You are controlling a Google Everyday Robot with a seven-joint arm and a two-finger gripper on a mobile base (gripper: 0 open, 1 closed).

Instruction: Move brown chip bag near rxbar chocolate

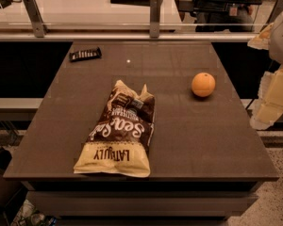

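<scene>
The brown chip bag (119,131) lies flat on the grey-brown table (203,140), left of centre toward the front, its cream-yellow end facing the front edge. The rxbar chocolate (85,54), a small black bar with pale marks, lies at the table's far left corner, well apart from the bag. My arm and gripper (264,117) hang at the right edge of the view, beyond the table's right side, far from both the bag and the bar.
A round orange fruit (203,84) sits on the right half of the table. A glass barrier with metal posts (155,15) runs along the table's far edge, with a white counter behind it. The floor lies below on both sides.
</scene>
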